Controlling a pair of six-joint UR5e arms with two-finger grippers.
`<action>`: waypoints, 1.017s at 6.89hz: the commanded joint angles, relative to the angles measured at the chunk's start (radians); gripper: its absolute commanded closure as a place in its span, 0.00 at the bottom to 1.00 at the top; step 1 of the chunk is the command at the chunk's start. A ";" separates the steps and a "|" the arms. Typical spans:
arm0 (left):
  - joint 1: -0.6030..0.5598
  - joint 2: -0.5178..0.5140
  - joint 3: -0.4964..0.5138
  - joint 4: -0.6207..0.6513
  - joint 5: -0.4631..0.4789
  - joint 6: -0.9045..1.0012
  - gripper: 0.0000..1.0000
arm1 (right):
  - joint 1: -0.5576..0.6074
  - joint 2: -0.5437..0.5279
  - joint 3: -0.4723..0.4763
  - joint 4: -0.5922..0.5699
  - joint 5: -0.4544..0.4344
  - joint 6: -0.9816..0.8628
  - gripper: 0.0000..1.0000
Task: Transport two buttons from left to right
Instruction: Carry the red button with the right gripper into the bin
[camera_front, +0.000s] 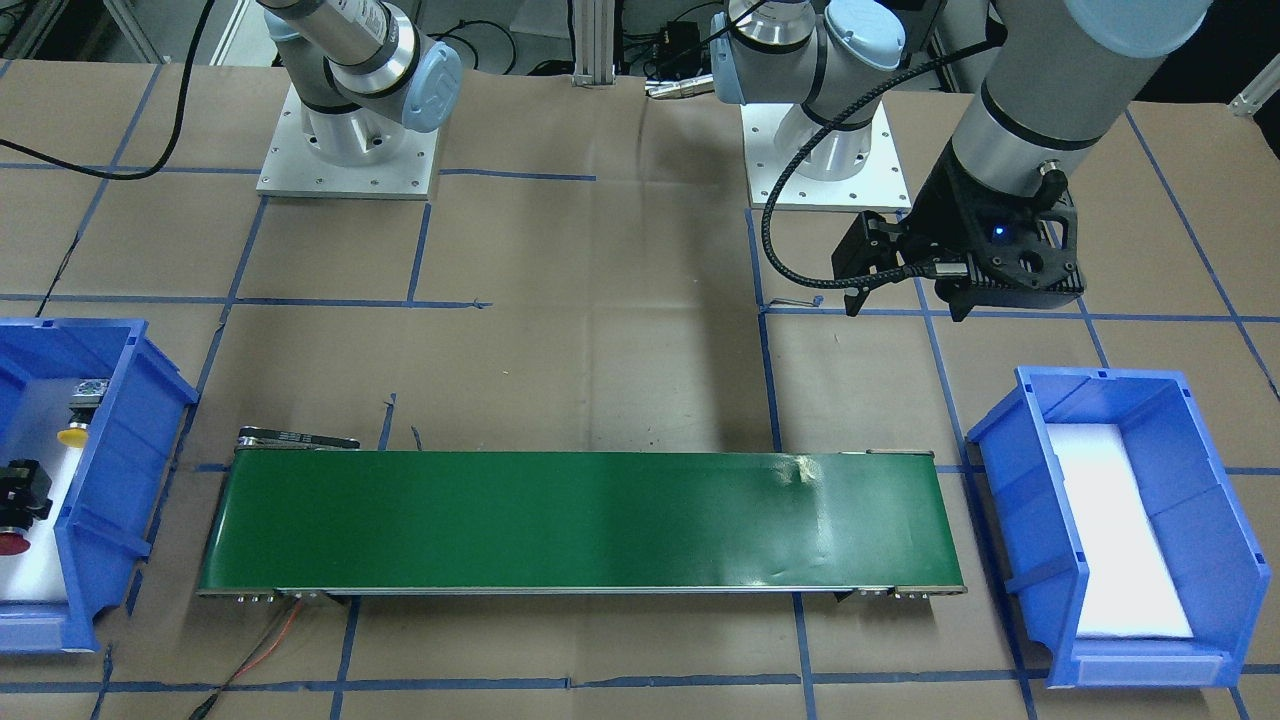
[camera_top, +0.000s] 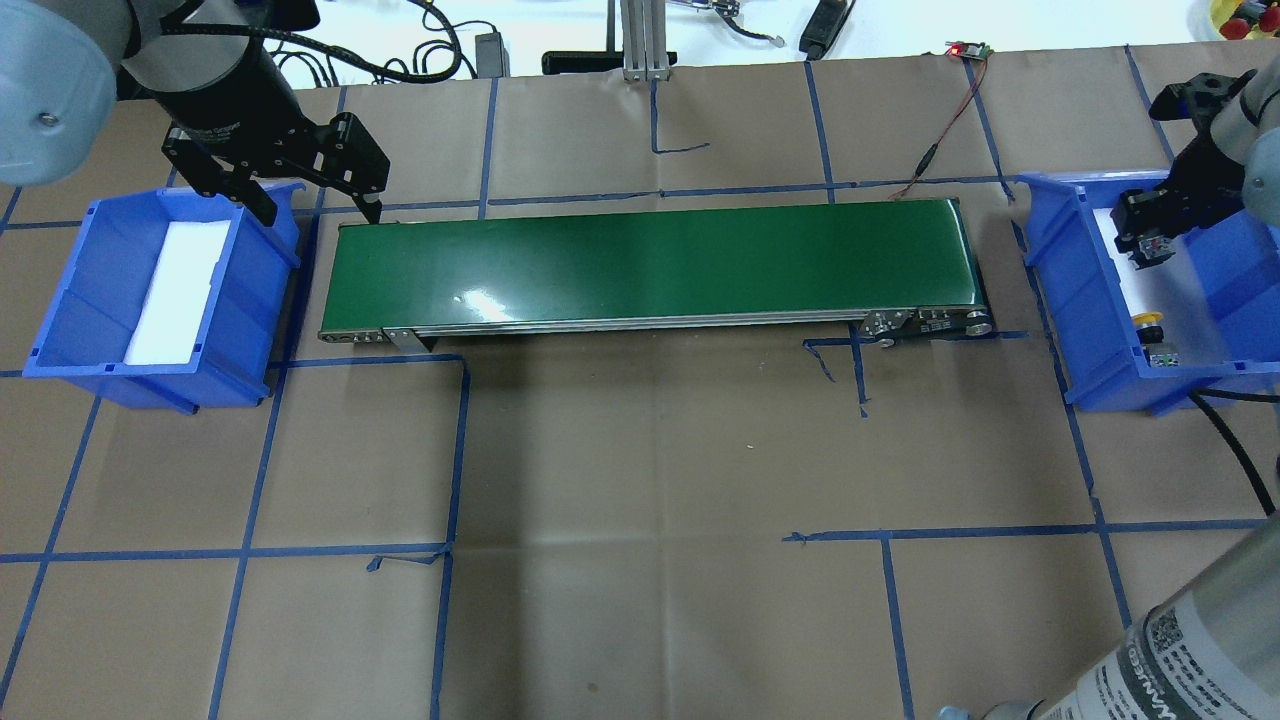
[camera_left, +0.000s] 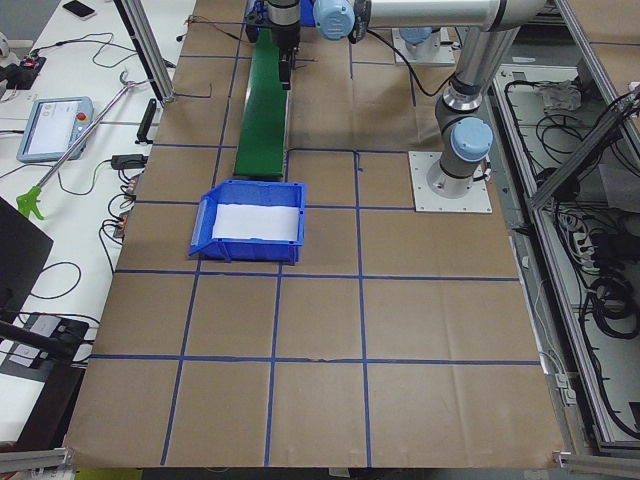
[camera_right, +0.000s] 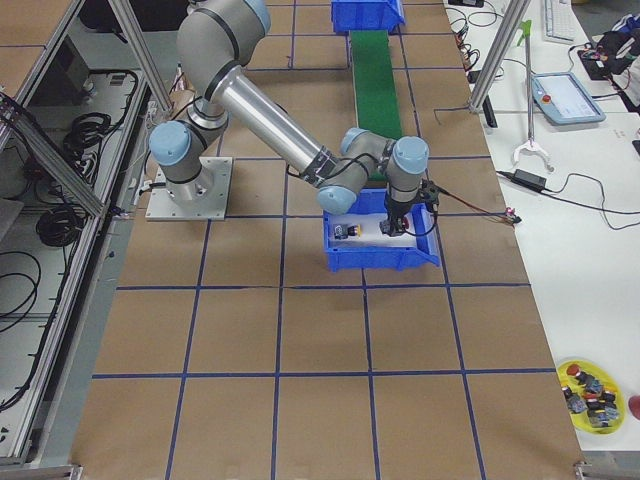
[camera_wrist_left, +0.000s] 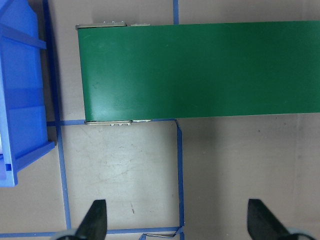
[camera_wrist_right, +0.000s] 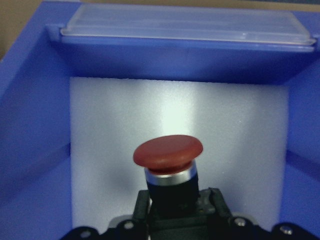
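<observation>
Bright overhead light, glare on belt (camera_front: 580, 520)

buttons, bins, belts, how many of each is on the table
blue bins: 2 (foam-only bin, bin with buttons)
green conveyor belt: 1
red button: 1
yellow button: 1
total: 5

red button (camera_wrist_right: 168, 152): lower barrel and contact block hidden behind right tool (camera_wrist_right: 172, 202) | yellow button (camera_top: 1150, 321): too small for detail overhead | right bin (camera_front: 120, 470): cut by front view's edge | left tool (camera_wrist_left: 177, 220): only fingertips visible in wrist view, rest cropped
</observation>
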 joint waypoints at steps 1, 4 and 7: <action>0.000 0.000 0.002 -0.001 0.002 0.000 0.00 | 0.000 0.027 0.002 -0.003 -0.002 0.000 0.90; 0.000 0.000 0.002 -0.001 0.000 0.000 0.00 | 0.000 0.021 -0.003 -0.001 0.000 -0.001 0.01; 0.000 0.000 0.003 -0.001 0.000 0.000 0.00 | 0.001 -0.040 -0.016 0.012 -0.012 0.002 0.01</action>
